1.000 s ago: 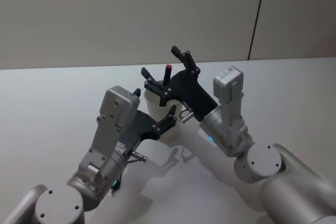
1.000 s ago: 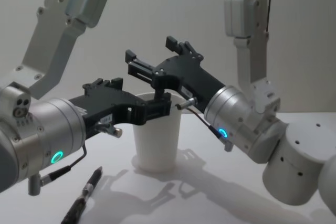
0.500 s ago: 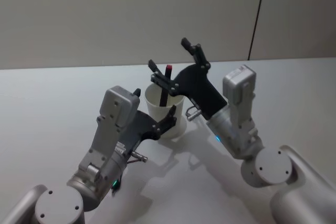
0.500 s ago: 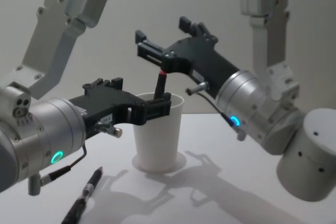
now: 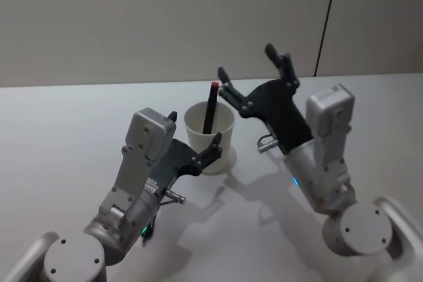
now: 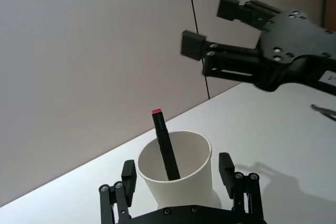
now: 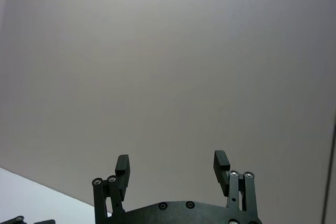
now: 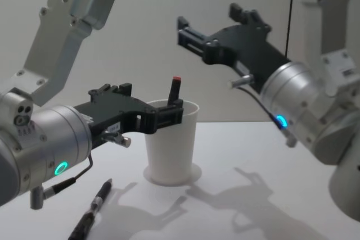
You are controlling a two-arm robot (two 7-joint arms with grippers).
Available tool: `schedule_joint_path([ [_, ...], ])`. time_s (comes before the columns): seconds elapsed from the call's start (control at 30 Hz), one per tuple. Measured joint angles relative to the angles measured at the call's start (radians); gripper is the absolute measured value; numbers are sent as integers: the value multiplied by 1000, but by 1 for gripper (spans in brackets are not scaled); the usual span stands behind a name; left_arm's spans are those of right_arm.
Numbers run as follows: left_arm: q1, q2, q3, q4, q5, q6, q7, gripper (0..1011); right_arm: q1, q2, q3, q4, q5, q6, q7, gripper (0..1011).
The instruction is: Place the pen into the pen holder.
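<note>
The white pen holder [image 5: 223,131] stands on the table with a black, red-tipped pen [image 5: 210,107] leaning inside it, its red end above the rim. My left gripper [image 5: 195,130] is open, one finger on each side of the cup with small gaps, as the left wrist view shows around the pen holder [image 6: 184,182] and pen [image 6: 165,148]. My right gripper [image 5: 248,63] hangs open and empty, above and to the right of the cup. The chest view shows the right gripper [image 8: 207,18] well clear of the pen [image 8: 174,89] and the pen holder [image 8: 171,150].
A second dark pen [image 8: 90,217] lies on the white table [image 8: 236,206] in front of the cup, under my left arm. A plain wall with a dark vertical seam [image 5: 325,24] stands behind. The right wrist view has the right gripper [image 7: 171,162] against that bare wall.
My right gripper, which was over the cup with the pen between its fingers, has risen and drawn back to the right. The pen stays in the cup. The left arm has not moved.
</note>
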Motion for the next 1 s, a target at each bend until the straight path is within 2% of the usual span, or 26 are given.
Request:
schedule_joint_path([
  [0.13,0,0,0,0,0,0,0,1000,-33,11,0,-52,-9,34,-46,1002],
  [0.47,0,0,0,0,0,0,0,1000,-158,51,-1,-230,-26,172,-226,1002],
  [0.5,0,0,0,0,0,0,0,1000,-158,51,-1,-230,-26,172,-226,1002],
  [0.6,0,0,0,0,0,0,0,1000,-207,67,-2,-293,-27,219,-293,1002],
  [0.9,0,0,0,0,0,0,0,999,-316,103,-1,-420,-18,296,-416,1002],
  [1.0,0,0,0,0,0,0,0,1000,-339,111,0,-445,-16,307,-441,1002],
])
